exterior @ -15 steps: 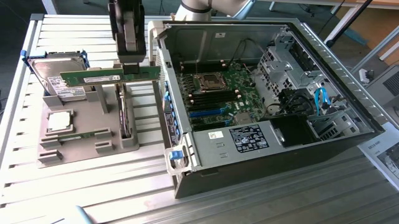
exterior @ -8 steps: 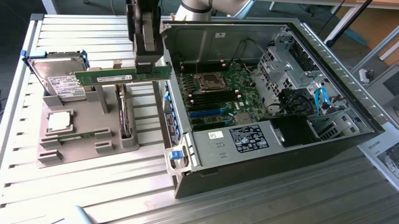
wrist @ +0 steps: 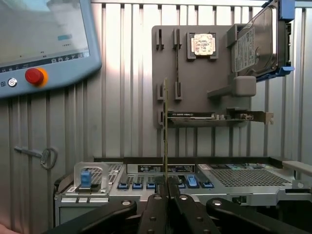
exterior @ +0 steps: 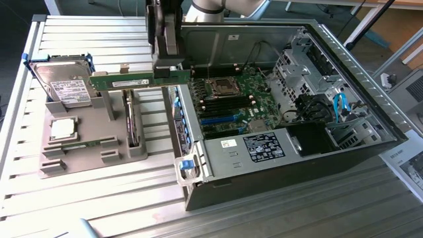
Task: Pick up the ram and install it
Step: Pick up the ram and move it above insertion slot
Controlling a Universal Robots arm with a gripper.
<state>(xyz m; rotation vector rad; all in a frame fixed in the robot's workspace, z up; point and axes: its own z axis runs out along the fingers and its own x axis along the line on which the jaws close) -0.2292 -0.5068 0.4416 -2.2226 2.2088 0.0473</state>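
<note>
The ram (exterior: 135, 81) is a long green stick held level in the air, above the gap between the grey fixture (exterior: 79, 158) and the open computer case (exterior: 343, 144). My gripper (exterior: 168, 68) is shut on its top edge near the end toward the case. In the wrist view the ram (wrist: 165, 131) appears edge-on as a thin line rising from the shut gripper (wrist: 168, 187). The motherboard (exterior: 254, 94) with its dark memory slots (exterior: 228, 105) lies inside the case, to the exterior view's right of the stick.
The fixture carries a hard drive (exterior: 63, 84), a square silver processor (exterior: 63, 128), an upright expansion card (exterior: 132, 124) and a second thin green stick (exterior: 84, 145). A teach pendant (wrist: 44, 39) with a red button hangs near the slatted metal table (exterior: 99, 198).
</note>
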